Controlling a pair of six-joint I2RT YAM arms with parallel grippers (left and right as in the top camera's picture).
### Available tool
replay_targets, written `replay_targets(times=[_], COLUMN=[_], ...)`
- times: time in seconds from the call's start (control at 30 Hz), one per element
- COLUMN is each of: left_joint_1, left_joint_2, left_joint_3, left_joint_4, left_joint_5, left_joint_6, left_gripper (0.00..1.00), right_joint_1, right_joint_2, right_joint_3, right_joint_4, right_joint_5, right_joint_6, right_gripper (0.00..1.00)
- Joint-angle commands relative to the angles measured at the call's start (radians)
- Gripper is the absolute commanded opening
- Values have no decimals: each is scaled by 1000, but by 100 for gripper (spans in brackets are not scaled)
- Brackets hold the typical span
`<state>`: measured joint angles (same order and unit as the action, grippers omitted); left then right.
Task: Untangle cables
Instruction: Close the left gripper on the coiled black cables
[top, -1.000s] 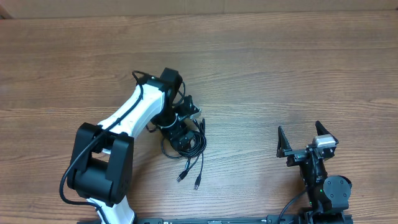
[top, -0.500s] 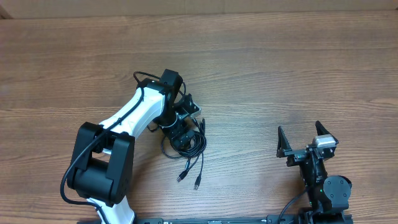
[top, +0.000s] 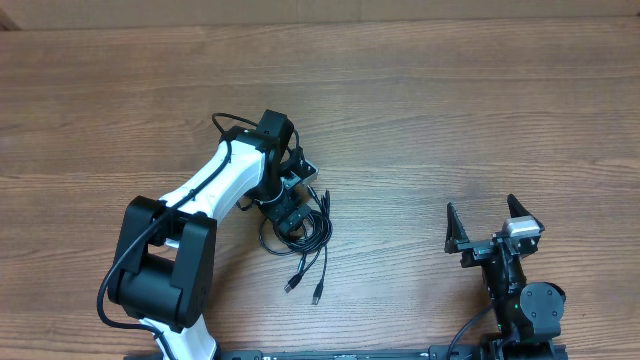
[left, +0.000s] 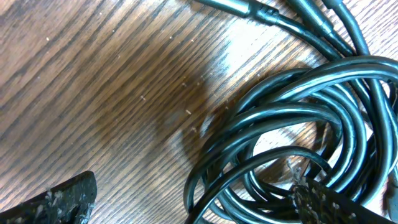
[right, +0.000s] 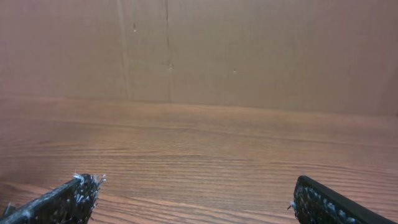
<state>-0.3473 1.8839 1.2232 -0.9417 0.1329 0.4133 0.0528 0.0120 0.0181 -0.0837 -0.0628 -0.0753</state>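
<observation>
Lying on the desk: thin black glossy cables (top: 318, 232) (left: 292, 118), wound into one tangled coil on the brown wood-grain desk (top: 450, 100), a little toward 6 o'clock from the middle of the overhead view.
Loose ends: two cords leave the coil toward 6 o'clock and end in small plug connectors (top: 290, 287), lying near each other on bare wood.
Left end effector: the left end effector (top: 290, 210) (left: 193, 204) hangs over the 12 o'clock part of the coil. Its jaws stand wide, one over bare wood at 7 o'clock of the wrist view, the other over the cable loops at 5 o'clock. Nothing is clamped; whether it touches the loops I cannot tell.
Right end effector: the right end effector (top: 480, 206) (right: 194, 186) sits at 4 o'clock of the overhead view, well apart from the cables, spread wide and holding nothing.
Beyond it: bare desk, then a plain brown cardboard wall (right: 249, 50) at 12 o'clock.
</observation>
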Motion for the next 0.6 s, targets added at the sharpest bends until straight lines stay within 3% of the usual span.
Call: replay_targets(times=[0.0,0.43,0.5,0.57], left_joint_1=[-7,-6,-6,-6], left_joint_2=[13,13,13,13], left_joint_3=[-16,-95,-95,-95], left_joint_4=[-3,89,90,93], left_joint_5=[-10,-40,-37,-36], left_joint_6=[-29,-26,-30,-35], left_gripper=[100,100,95,81], right_joint_1=[-3,-3,-3,-3], right_joint_2=[-9,-9,-9,-9], right_joint_3=[-10,-10,-10,-10], right_joint_4=[3,3,3,3], right_joint_5=[6,6,6,6], right_joint_6=[-1,-1,-1,-1], right_gripper=[100,100,100,100])
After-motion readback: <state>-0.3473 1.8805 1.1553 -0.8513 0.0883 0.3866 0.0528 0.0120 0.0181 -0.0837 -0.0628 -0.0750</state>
